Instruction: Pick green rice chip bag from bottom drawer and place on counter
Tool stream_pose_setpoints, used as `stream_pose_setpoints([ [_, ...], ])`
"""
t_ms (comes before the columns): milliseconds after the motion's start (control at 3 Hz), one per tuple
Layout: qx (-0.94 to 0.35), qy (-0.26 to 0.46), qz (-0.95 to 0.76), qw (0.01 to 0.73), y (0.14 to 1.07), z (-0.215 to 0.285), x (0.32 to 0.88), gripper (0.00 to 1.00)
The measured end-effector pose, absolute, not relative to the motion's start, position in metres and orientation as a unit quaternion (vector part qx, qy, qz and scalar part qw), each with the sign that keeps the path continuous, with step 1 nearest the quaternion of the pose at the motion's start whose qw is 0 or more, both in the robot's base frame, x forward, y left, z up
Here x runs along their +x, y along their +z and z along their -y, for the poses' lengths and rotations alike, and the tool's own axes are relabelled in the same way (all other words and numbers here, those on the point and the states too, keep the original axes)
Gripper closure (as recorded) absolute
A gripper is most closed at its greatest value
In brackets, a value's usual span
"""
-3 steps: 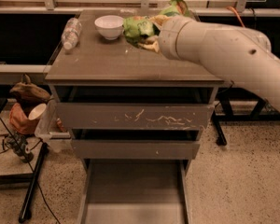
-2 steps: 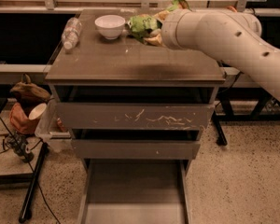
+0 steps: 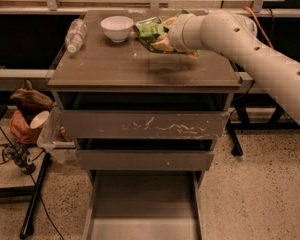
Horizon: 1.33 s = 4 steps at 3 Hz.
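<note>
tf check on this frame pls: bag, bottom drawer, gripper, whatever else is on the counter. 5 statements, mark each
1. The green rice chip bag lies in the bottom drawer. False: it is up over the back of the counter, at the gripper.
2. The bottom drawer is pulled open. True.
3. A white bowl stands on the counter, left of the bag. True.
4. The plastic bottle stands upright. False: it lies on its side near the counter's left edge.
5. The arm reaches in from the left of the picture. False: it comes in from the right.
</note>
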<state>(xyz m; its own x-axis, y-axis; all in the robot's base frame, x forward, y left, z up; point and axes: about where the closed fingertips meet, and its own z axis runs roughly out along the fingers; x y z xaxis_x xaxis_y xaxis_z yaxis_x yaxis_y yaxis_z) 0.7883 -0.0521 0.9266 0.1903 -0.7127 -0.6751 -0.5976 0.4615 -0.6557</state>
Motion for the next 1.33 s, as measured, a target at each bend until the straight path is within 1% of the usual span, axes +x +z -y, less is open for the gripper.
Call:
stream_pose_setpoints([
  [667, -0.516, 0.084, -0.653, 0.548, 0.867, 0.001, 0.788, 1.00],
  [1000, -0.517, 0.103, -0.654, 0.543, 0.863, -0.007, 0.786, 1.00],
  [1333, -0.517, 0.104, -0.654, 0.543, 0.863, -0.007, 0.786, 0.81],
])
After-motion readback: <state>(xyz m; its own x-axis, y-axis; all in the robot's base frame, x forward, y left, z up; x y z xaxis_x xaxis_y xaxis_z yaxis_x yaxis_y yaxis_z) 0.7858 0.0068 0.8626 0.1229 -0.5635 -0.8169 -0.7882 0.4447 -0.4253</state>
